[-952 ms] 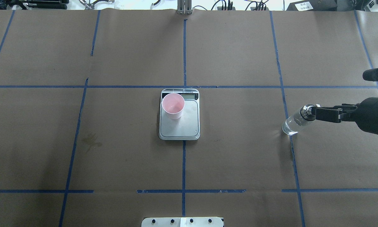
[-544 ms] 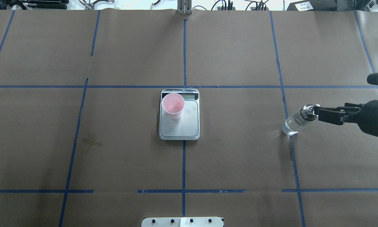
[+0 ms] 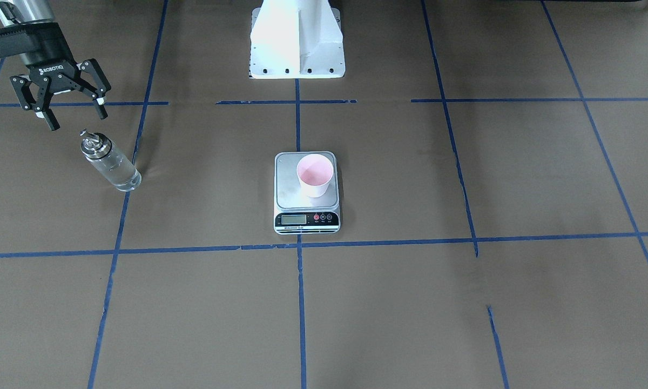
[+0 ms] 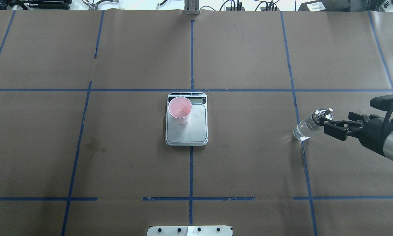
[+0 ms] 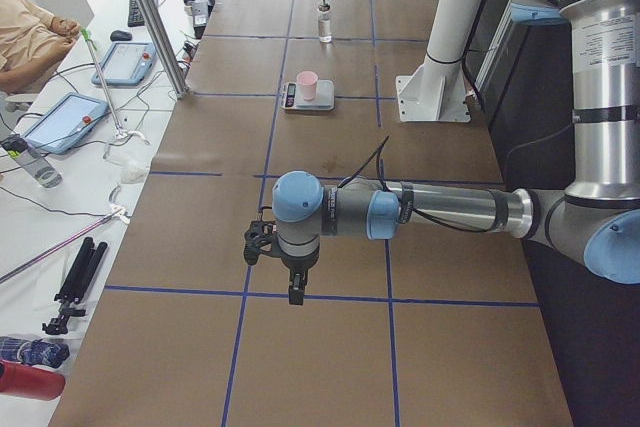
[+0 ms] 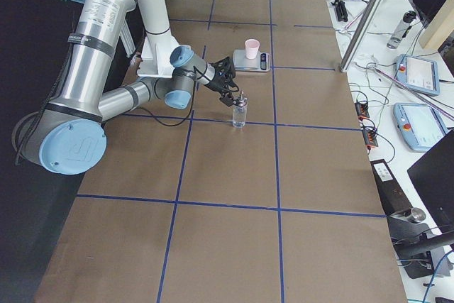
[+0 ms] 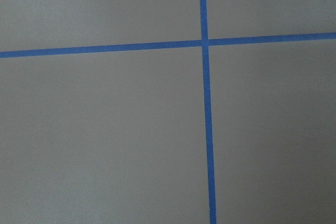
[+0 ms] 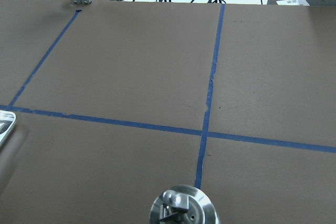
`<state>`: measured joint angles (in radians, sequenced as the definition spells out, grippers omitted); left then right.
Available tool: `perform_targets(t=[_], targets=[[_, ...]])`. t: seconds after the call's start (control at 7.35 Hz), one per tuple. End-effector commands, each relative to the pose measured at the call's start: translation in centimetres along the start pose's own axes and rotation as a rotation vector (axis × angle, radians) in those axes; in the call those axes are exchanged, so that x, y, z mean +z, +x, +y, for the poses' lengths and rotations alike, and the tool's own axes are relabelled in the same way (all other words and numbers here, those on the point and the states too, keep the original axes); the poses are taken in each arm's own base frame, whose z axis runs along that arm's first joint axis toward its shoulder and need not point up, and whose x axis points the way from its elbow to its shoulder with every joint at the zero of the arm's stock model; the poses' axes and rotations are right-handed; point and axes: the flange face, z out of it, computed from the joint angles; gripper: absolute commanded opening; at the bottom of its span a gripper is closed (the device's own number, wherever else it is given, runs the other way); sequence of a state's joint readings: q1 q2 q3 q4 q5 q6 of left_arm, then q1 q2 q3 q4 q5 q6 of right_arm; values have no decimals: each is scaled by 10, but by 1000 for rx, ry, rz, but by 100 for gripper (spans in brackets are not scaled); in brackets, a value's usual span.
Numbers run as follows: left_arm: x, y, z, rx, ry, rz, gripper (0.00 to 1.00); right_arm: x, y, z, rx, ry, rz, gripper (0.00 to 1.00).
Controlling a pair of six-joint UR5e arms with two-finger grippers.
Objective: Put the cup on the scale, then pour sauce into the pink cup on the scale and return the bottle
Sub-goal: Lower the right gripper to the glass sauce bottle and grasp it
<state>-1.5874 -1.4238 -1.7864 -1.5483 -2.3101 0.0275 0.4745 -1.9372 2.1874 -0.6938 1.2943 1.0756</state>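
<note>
**Bottle Stands Beside Empty Right Gripper**

The right gripper [image 3: 77, 120] is seen spread apart and clamped on nothing. The one glass bottle [image 3: 110, 162] stands upright just beside it, toward the table's middle and nearest the right arm. One pink cup [image 3: 315, 175] is set on the one scale [image 3: 289, 186], well apart. The left gripper [image 5: 292, 292] is seen hanging open and empty.

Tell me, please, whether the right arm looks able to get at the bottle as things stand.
Probably yes. The right pincer hangs open close by the top of the upright bottle, and nothing stands between them.
</note>
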Motion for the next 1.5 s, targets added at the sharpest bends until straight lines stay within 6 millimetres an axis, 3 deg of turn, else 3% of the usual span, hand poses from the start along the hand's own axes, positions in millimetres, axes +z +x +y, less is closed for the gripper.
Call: perform_targets(t=[0.0, 0.27, 0.68, 0.95, 1.36], targets=[[0, 0, 0, 0, -1, 0, 100, 17, -1, 27, -28, 53, 41, 100], [0, 0, 0, 0, -1, 2, 100, 33, 6, 49, -25, 84, 66, 100], [3, -2, 6, -3, -4, 3, 100, 59, 0, 73, -42, 111, 85, 100], [3, -2, 7, -4, -6, 3, 100, 82, -9, 80, -41, 123, 89, 100], [4, -3, 7, -6, -7, 3, 100, 93, -15, 83, -43, 124, 86, 100]])
